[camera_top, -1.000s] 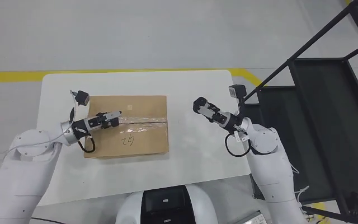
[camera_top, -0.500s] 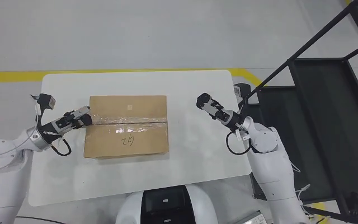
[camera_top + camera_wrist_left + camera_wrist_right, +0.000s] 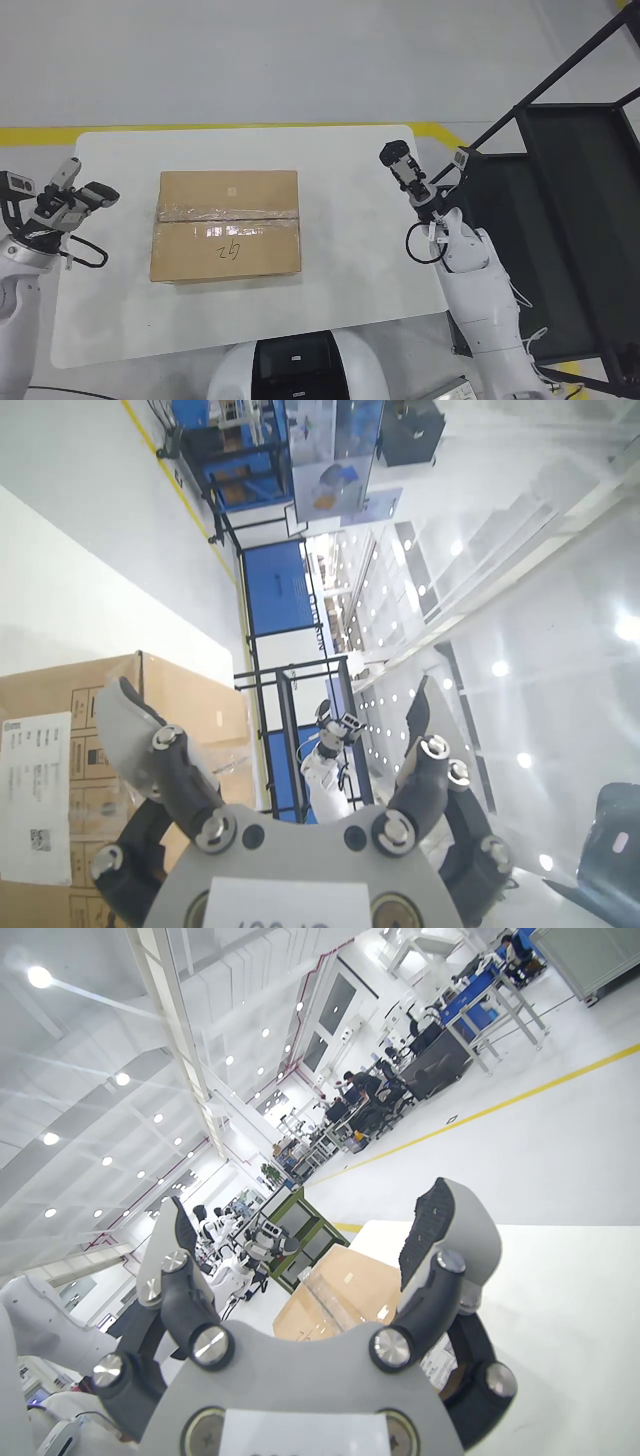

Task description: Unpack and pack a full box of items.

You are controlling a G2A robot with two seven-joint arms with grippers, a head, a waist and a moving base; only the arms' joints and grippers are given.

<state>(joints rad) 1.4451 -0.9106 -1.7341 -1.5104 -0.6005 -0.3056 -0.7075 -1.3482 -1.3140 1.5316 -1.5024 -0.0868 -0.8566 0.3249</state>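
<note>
So the cardboard box (image 3: 228,225) is sitting shut on the white table (image 3: 350,280), a bit left of the middle and roughly halfway between the near and far edges. A strip of clear tape (image 3: 230,213) runs along the seam across its top, with a handwritten scribble (image 3: 229,252) just on the near side of that. The left wrist view also catches a white label (image 3: 35,795) stuck on one of its side faces. Neither arm is touching it. The left gripper (image 3: 92,194) hangs right at the table's left edge, near the box's left side but apart from it, fingers spread wide with nothing between them. The right gripper (image 3: 396,156) is up by the far right corner of the table, well apart from the box, its fingers also spread wide around nothing. Off the table's right edge there's a dark metal rack (image 3: 560,200), and a yellow floor line (image 3: 30,135) runs along behind the far edge
</note>
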